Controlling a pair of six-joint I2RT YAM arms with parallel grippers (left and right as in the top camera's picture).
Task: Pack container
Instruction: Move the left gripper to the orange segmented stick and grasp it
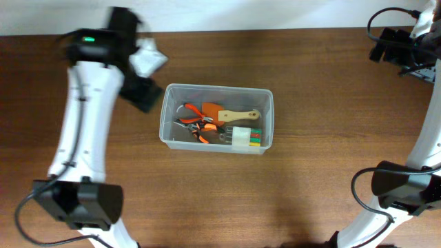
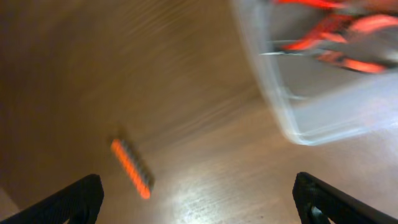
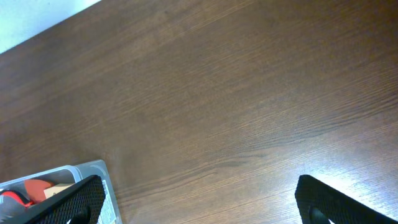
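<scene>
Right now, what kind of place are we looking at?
Likely a robotics lab workbench: a wooden table, a clear tub of hand tools, and a white robot arm beside it.

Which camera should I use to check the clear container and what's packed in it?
Overhead. It shows the whole container sharply from above, with orange-handled tools inside. The left wrist view catches only one blurred corner. The right wrist view shows just a corner at its lower left edge.
</scene>
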